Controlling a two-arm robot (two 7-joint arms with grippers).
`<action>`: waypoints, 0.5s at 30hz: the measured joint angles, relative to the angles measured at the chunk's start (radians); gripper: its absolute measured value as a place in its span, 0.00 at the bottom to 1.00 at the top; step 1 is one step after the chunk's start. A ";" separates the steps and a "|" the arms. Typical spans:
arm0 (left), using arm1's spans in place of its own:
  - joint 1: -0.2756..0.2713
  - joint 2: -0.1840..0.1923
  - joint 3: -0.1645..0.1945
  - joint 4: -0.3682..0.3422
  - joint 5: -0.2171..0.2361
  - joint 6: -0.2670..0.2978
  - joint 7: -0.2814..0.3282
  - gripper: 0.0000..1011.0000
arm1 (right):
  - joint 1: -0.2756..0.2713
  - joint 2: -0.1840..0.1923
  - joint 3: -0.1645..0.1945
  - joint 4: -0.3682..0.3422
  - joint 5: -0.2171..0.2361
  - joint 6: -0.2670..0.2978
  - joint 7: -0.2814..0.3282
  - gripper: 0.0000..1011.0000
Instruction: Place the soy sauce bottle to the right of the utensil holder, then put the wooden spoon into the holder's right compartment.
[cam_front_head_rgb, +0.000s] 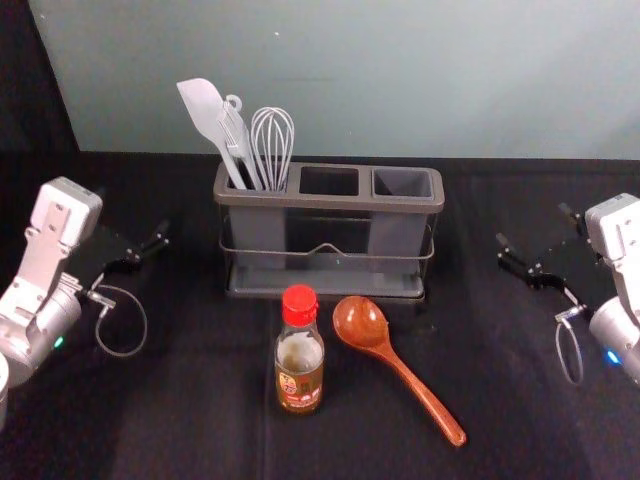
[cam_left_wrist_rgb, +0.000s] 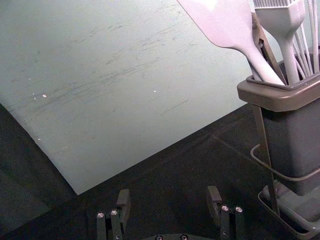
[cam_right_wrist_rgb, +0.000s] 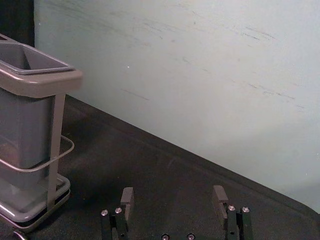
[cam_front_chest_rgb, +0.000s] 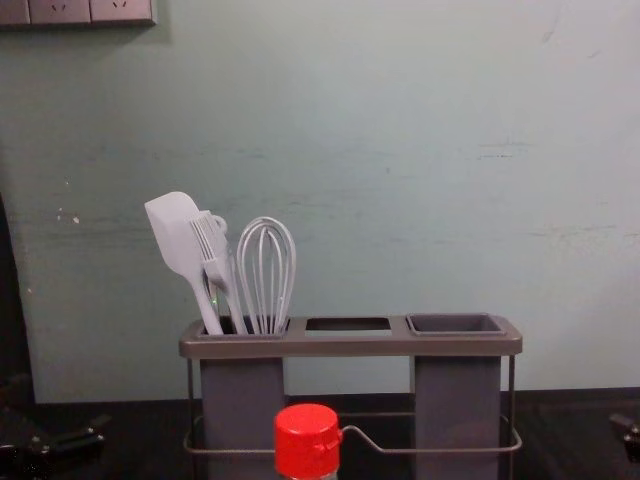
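Bottle (cam_front_head_rgb: 299, 368), spoon (cam_front_head_rgb: 362, 323) before holder (cam_front_head_rgb: 330, 201), between left gripper (cam_front_head_rgb: 133, 212) and right gripper (cam_front_head_rgb: 533, 224)

Behind the utensil holder (cam_front_head_rgb: 330, 203), the wall (cam_front_head_rgb: 400, 80) is bright and softly lit, while the tabletop (cam_front_head_rgb: 180, 420) around the holder is so dark that its folds barely register. In front of the holder, small white glints sit on the upturned bowl of the wooden spoon (cam_front_head_rgb: 360, 322), consistent with light from above. To the holder's left and right, the pale casings of the left arm (cam_front_head_rgb: 45, 235) and right arm (cam_front_head_rgb: 622, 235) catch strong highlights; a green light (cam_front_head_rgb: 58, 342) and a blue light (cam_front_head_rgb: 613, 356) glow on them. In the left wrist view, the spatula (cam_left_wrist_rgb: 225, 22) rising from the holder is nearly washed out. Above and left of the holder in the chest view, the socket panel (cam_front_chest_rgb: 75, 10) has a soft shadow along its lower edge.
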 joint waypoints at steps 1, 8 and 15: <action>0.000 0.000 0.000 0.000 0.000 0.000 0.000 0.99 | 0.000 0.000 0.000 0.000 0.000 0.000 0.000 0.99; 0.000 0.000 0.000 0.000 0.000 0.000 0.000 0.99 | -0.032 0.022 0.044 -0.061 0.014 -0.018 0.026 0.99; 0.000 0.000 0.000 0.000 0.000 0.000 0.000 0.99 | -0.102 0.065 0.110 -0.162 0.080 -0.037 0.078 0.99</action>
